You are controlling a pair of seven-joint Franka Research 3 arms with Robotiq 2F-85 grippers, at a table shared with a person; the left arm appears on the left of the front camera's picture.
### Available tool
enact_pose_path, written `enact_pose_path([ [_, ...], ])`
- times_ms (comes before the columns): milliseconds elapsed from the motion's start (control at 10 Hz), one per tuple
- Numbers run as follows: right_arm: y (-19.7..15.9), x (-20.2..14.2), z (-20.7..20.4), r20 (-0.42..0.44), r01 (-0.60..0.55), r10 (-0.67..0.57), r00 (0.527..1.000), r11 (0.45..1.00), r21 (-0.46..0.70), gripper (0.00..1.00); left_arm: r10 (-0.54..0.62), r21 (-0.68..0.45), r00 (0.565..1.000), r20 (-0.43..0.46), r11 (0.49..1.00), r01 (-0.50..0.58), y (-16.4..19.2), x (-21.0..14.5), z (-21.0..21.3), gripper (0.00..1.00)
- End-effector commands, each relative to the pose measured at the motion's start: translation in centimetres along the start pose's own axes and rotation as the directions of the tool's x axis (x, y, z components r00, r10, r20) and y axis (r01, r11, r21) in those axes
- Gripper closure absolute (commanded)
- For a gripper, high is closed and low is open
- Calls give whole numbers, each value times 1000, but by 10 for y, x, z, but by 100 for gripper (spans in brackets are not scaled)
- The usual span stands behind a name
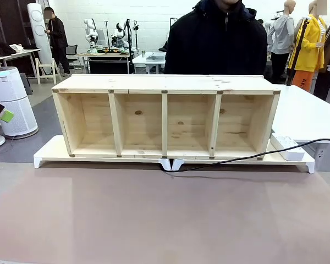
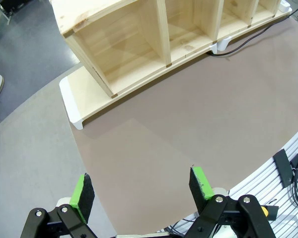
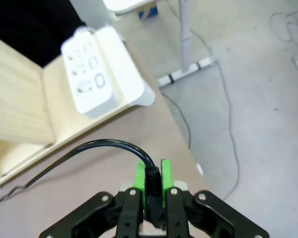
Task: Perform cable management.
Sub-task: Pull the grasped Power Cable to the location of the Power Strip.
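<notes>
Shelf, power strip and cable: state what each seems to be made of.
The shelf looks like pale, unvarnished wood, likely pine: knots and grain show. The power strip seems smooth white moulded plastic, slightly glossy. The cable has a black rubbery or plastic sheath with a faint sheen, and it bends freely.

My left pincer (image 2: pixel 141 187) is black, with jointed links, silver pivot screws (image 2: pixel 217 199) and bright green pads (image 2: pixel 82 194). My right pincer (image 3: pixel 152 171) looks alike: black links, silver screws, green pads.
</notes>
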State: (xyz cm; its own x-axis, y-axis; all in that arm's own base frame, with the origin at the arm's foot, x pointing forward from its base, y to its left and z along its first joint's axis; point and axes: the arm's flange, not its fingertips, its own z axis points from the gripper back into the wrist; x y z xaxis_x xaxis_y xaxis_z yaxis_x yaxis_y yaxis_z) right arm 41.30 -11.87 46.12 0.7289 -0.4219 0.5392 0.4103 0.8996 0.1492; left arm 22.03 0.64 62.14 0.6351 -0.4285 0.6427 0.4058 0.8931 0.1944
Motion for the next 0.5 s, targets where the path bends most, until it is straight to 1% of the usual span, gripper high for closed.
enact_pose_path([
  [0, 2, 33, -7, 33, -31, 32, 999, 999, -44, 84, 1, 6, 1000, 9, 1000, -1, 2, 2, -2, 0],
  [200, 21, 50, -11, 42, -118, 119, 992, 993, -17, 84, 1, 6, 1000, 9, 1000, -1, 2, 2, -2, 0],
  [300, 32, 54, -14, 43, -163, 162, 986, 987, 16, 84, 1, 6, 1000, 9, 1000, -1, 2, 2, -2, 0],
  [400, 48, 57, -17, 64, -214, 210, 976, 975, 53, 84, 1, 6, 1000, 9, 1000, -1, 2, 2, -2, 0],
])
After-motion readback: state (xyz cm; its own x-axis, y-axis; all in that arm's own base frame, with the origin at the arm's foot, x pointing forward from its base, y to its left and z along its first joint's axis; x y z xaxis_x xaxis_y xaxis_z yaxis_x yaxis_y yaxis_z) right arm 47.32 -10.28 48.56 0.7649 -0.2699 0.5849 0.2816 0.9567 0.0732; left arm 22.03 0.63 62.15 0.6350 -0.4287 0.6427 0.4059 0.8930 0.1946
